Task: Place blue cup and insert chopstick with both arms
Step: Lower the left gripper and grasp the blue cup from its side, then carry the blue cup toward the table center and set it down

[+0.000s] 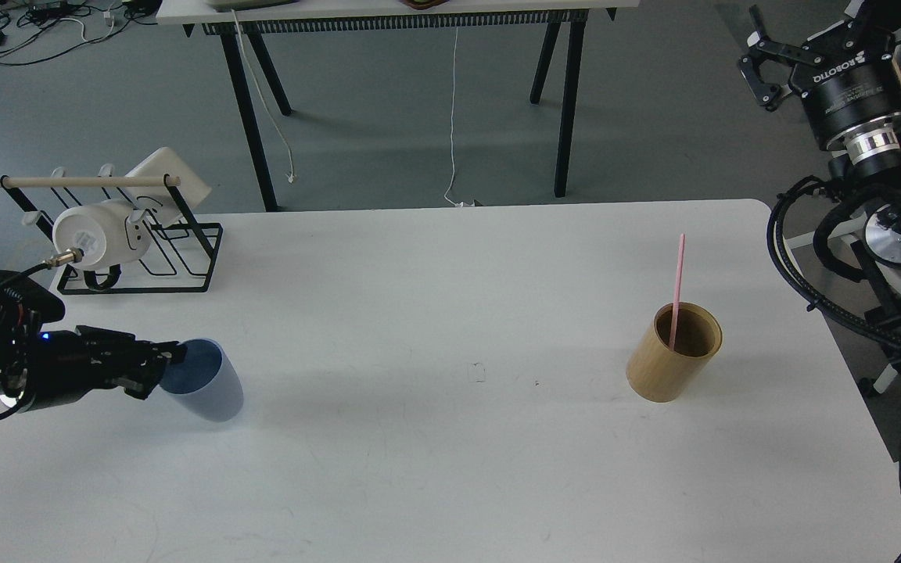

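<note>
The blue cup (212,389) is on the white table (450,469) at the left, tilted toward my left arm, its dark blue inside facing left. My left gripper (159,366) reaches in from the left and is shut on the cup's near rim. The pink chopstick (677,281) stands upright inside the tan wooden holder (665,371) on the right side of the table. My right gripper (761,66) is raised high beyond the table's far right corner, open and empty, well apart from the holder.
A black wire rack (184,262) with a pale wooden dowel (83,182) and a white mug (95,234) stands at the back left. A black-legged table (388,12) stands behind. My right arm's cables (802,266) hang off the right table edge.
</note>
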Controlling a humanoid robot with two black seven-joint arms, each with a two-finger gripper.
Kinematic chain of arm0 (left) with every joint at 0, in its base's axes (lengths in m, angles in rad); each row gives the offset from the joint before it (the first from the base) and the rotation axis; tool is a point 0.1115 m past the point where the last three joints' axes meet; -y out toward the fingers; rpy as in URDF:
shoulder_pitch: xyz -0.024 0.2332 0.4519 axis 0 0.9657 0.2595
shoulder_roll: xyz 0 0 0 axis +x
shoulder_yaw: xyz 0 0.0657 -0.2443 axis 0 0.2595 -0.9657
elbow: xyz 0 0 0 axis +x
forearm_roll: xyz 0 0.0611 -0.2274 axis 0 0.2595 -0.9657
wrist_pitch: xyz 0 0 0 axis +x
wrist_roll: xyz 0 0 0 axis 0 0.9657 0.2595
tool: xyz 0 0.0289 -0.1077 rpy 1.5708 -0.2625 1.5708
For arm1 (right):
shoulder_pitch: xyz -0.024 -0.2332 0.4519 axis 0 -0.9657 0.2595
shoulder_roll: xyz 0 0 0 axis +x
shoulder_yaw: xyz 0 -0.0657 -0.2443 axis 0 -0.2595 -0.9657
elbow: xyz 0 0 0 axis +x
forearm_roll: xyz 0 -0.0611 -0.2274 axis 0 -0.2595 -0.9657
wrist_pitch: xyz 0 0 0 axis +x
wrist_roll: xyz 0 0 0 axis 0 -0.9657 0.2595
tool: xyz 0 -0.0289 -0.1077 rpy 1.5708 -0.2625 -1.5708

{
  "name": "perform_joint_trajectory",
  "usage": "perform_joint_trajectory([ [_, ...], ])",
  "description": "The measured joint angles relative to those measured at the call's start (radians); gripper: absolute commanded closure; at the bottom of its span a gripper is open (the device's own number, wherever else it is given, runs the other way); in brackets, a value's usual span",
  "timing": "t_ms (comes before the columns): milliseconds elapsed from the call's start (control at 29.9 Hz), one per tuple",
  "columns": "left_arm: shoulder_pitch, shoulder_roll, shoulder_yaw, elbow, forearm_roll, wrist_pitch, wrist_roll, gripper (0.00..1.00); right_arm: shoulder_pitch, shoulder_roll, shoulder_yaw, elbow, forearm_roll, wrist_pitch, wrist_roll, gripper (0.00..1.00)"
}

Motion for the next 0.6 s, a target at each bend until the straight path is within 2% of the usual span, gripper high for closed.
perform_joint_trajectory([
  [167, -0.159, -0.039, 0.001, -0.099, 0.023, -0.17, 0.024, 0.96, 0.012, -0.009, -0.003, 0.001, 0.0, 0.0, 0.0, 0.01],
  [301, -0.289, -0.192, 0.002, -0.111, 0.141, -0.287, 0.043, 0.96, 0.038, -0.05, -0.005, 0.002, 0.0, 0.0, -0.001, 0.01],
  [435, -0.347, -0.369, 0.003, -0.124, 0.26, -0.308, 0.05, 0.96, 0.046, -0.076, -0.005, 0.003, 0.0, 0.0, -0.003, 0.01],
  [602, -0.353, -0.583, 0.006, -0.127, 0.293, -0.309, 0.073, 0.96, 0.047, -0.094, -0.005, 0.007, 0.0, 0.0, -0.003, 0.01],
])
